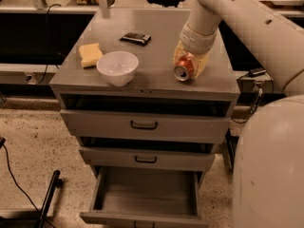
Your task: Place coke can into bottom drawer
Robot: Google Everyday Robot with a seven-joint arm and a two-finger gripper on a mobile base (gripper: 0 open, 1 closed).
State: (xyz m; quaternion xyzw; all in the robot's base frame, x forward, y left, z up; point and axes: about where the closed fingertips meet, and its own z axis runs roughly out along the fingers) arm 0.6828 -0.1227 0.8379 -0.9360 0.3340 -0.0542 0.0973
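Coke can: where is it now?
In the camera view, the coke can lies on its side at the front right of the cabinet top, in the gripper, right of the white bowl.

Cabinet top (159, 56) — sponge (90, 54), bowl (117, 67), dark pkt (135, 38), coke can (184, 70) clasped in gripper (189, 65)

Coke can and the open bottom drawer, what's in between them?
In the camera view, two grey drawer fronts with black handles sit between the coke can, up top at the gripper, and the bottom drawer.
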